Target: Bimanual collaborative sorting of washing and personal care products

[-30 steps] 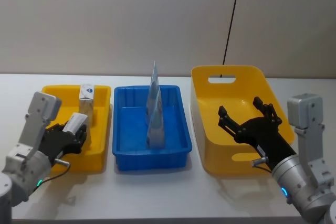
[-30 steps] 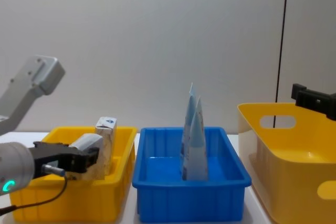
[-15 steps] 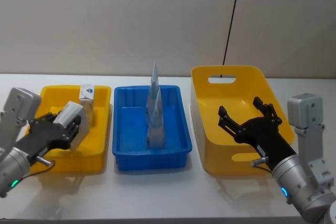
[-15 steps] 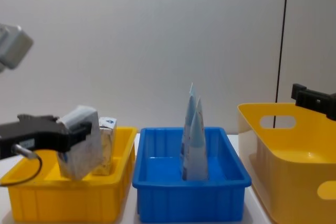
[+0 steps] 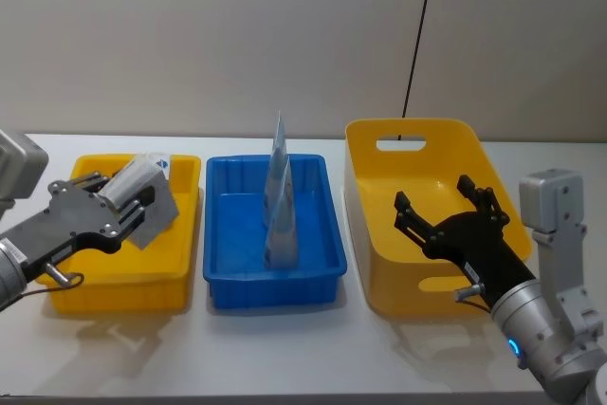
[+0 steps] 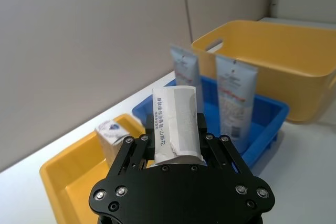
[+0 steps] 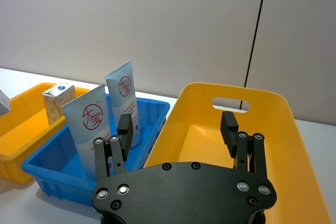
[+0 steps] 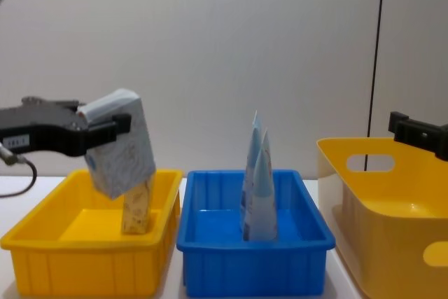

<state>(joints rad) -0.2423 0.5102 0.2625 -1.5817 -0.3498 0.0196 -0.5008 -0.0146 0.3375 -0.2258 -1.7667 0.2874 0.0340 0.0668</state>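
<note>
1. Risk: the left gripper (image 5: 121, 208) is clamped on the whitish pack (image 5: 152, 198) near one end, and the pack hangs tilted. It's a soft pack, so it could prob. sag or slip out if swung fast.
2. Risk: if the carry goes twd 3 o'clock, the low corner of the pack may clip the tips of the tall tubes (image 5: 281, 225) and tip them over. It needs more height first.
3. Risk: a handoff could miss. The right gripper (image 5: 441, 204) is spread wide, holds nothing and sits at approx. 4 o'clock over the yellow bin (image 5: 398, 286). A skewed pack gives it a poor face to pinch.
4. Yellow tray (image 5: 95, 286), 9 o'clock: the held pack hangs above it. A second pack (image 8: 136, 206) stands inside, at the 3 o'clock side.
5. Blue tray (image 5: 275, 289), centre: two tubes stand upright, one behind the other.
6. Yellow bin, 3 o'clock: nothing inside that I can see.
</note>
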